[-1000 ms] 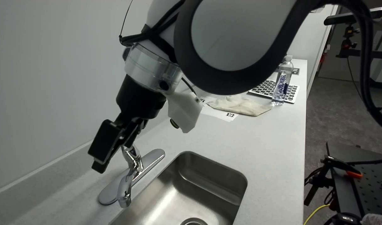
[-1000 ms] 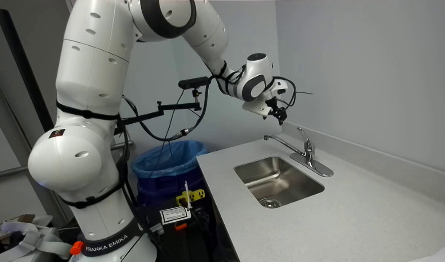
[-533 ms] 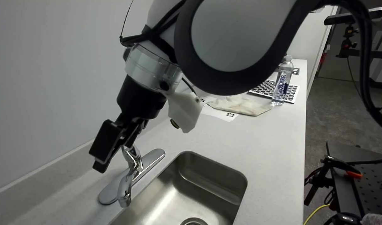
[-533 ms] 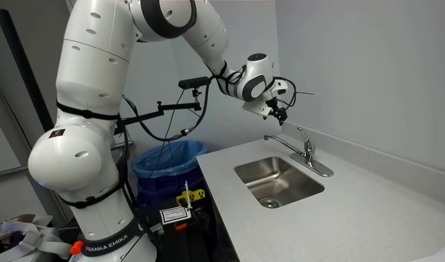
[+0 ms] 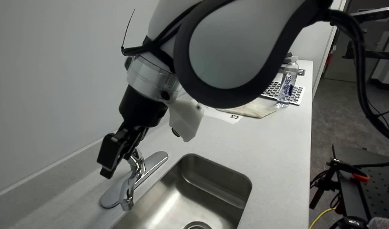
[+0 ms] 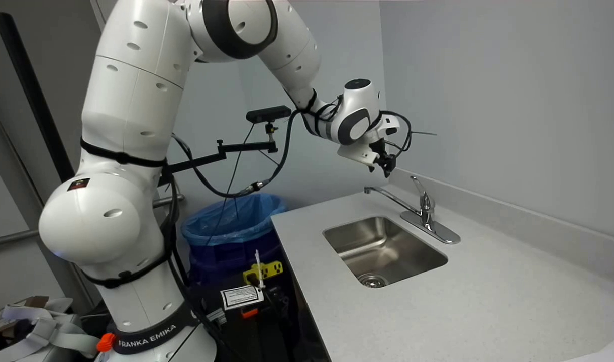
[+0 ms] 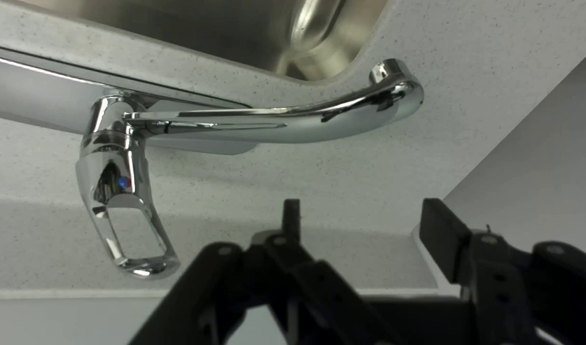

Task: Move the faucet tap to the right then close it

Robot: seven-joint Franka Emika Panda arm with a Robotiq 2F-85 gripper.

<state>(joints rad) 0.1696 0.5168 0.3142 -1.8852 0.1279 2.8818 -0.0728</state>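
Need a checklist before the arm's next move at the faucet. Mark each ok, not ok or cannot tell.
1. Jaws open: ok, the wrist view shows a gap with nothing held.
2. Jaws clear of the faucet tap: ok, an exterior view shows them apart.
3. Wrist view covers the spout and lever handle: ok, both show.
4. Jaws lined up with the lever handle: not ok, it lies left of their gap in the wrist view.
5. End of the spout over the sink basin: not ok, it appears outside the rim in the wrist view.
6. The faucet tap fully closed: cannot tell, though no stream shows at the spout.
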